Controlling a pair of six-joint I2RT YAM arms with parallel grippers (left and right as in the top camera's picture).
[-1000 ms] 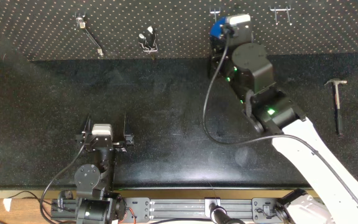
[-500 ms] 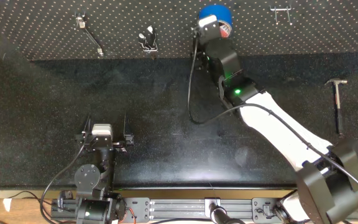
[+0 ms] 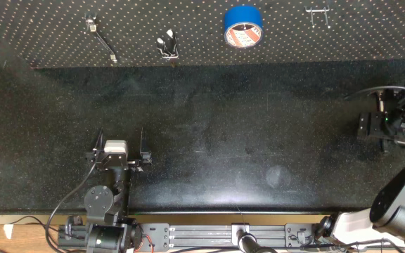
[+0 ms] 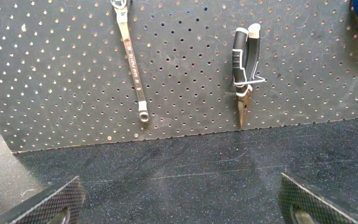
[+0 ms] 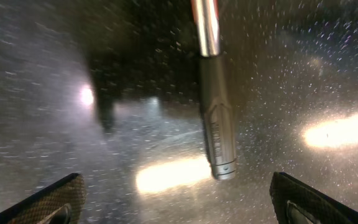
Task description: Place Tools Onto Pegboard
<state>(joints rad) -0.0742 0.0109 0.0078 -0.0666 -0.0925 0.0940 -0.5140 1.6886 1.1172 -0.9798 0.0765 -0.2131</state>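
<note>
3 tools hang on the pegboard (image 3: 188,21): wrench (image 3: 101,40), pliers (image 3: 167,45) & tape (image 3: 243,27). Only the hammer (image 5: 216,118) is left, flat on the table (image 3: 223,126) at the right. The right gripper (image 5: 178,202) is over its handle, wide open, holding nothing. The left gripper (image 3: 120,140) is open too. One hook (image 3: 318,14) is free.

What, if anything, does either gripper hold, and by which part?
Nothing: the left gripper is open and empty; the right gripper, open, hovers over the hammer.

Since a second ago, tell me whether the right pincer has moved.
Yes. The right pincer left the blue tape roll on the pegboard and swung right and down the top view, to above the hammer.
</note>
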